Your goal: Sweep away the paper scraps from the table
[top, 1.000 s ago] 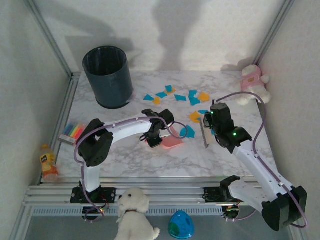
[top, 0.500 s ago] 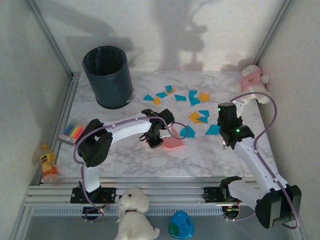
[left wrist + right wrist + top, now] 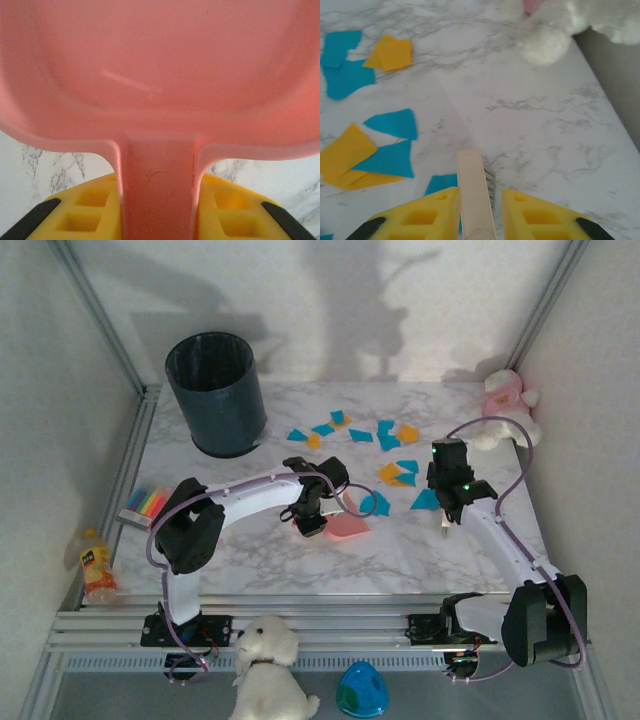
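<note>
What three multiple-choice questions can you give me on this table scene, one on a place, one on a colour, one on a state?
1. Where on the table does the dark bin stand?
A. Far left corner
B. Near right corner
C. Centre

2. What colours are the paper scraps?
A. Green and purple
B. Red and white
C. Orange and blue

3. What state are the grippers in?
A. Both are open
B. The left gripper is shut on the pink dustpan, the right gripper is shut on the brush
C. Left is open, right is shut on a scrap

Answers:
1 A: the top view shows the bin at the far left corner.
2 C: the top and right wrist views show orange and blue pieces.
3 B: each wrist view shows a handle clamped between its jaws.
</note>
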Robot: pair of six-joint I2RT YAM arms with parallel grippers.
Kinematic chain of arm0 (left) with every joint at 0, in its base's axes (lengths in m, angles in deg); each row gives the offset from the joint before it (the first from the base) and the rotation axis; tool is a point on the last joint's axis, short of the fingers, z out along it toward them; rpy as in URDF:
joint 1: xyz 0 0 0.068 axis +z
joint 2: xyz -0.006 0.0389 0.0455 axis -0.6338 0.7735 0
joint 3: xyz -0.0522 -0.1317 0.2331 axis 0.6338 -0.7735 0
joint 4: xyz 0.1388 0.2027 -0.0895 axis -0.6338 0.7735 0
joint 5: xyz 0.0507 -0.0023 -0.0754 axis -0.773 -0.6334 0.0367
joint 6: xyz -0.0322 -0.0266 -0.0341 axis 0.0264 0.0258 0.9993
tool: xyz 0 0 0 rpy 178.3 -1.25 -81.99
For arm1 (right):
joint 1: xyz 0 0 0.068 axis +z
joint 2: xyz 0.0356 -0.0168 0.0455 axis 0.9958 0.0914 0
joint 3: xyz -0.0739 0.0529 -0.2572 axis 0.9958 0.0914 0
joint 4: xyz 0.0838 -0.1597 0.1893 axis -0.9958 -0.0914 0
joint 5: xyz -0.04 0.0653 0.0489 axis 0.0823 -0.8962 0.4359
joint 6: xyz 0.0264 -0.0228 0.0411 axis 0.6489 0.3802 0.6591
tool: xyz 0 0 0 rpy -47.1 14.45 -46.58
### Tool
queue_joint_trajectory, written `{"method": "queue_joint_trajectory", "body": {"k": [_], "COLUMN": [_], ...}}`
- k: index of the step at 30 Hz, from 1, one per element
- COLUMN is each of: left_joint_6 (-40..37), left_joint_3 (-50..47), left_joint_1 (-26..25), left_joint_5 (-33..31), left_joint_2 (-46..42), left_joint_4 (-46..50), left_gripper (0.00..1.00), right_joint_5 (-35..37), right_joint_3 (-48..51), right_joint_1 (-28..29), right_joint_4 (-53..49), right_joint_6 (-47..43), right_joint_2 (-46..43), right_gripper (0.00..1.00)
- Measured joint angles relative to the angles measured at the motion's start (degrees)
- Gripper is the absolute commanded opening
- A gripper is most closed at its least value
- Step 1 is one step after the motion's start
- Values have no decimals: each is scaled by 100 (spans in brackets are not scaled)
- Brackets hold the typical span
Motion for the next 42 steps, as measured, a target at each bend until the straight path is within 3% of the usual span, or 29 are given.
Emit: {"method": "queue_joint_trajectory", "body": {"k": [17,42], "left_joint_6": [0,0], "left_joint_3": [125,234], "left_joint_1": [0,0], "left_joint_5": [0,173], "left_joint_2": [72,254], "left_joint_4": [66,160], "left_gripper": [0,0], "right_joint_5": [-1451,-1974], "right_joint_3": [-35,-474], "right_joint_1": [146,1054], "right_joint_4": [-4,-72], "right_joint_6": [-448,-382], "right_joint_2": [66,518], "right_gripper": [0,0]}}
